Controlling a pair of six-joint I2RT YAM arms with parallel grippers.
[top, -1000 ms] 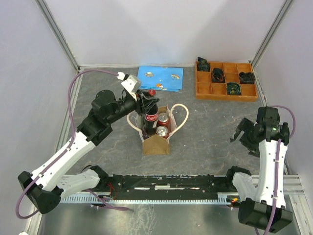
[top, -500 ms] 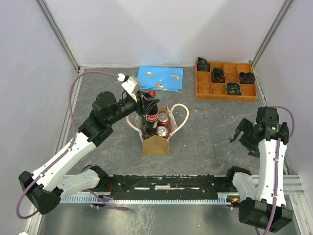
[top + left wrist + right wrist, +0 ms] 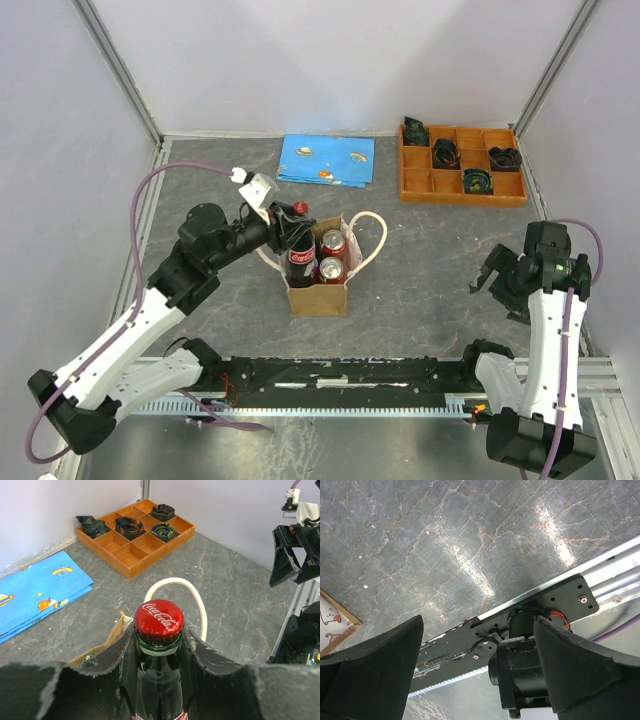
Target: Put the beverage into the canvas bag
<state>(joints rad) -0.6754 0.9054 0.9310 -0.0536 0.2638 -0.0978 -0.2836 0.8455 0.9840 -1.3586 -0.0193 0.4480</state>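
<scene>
Seen from above, the left pincer (image 3: 287,232) pinches the neck of a dark cola bottle (image 3: 301,258). The bottle stands upright with its lower part down inside the canvas bag (image 3: 320,297), beside two red cans (image 3: 331,256). The bag sits near the middle of the grey counter (image 3: 420,260).

The left wrist view adds what the overhead cannot. Both fingers (image 3: 200,660) press against the glass just under the red cap (image 3: 159,621), and one cream rope handle (image 3: 176,583) arches behind.

The right pincer (image 3: 492,277) hangs over bare counter, well apart from the bag. Its own wrist view shows its fingers spread wide.

An orange tray (image 3: 462,196) and a blue cloth (image 3: 328,160) lie along the far edge.
</scene>
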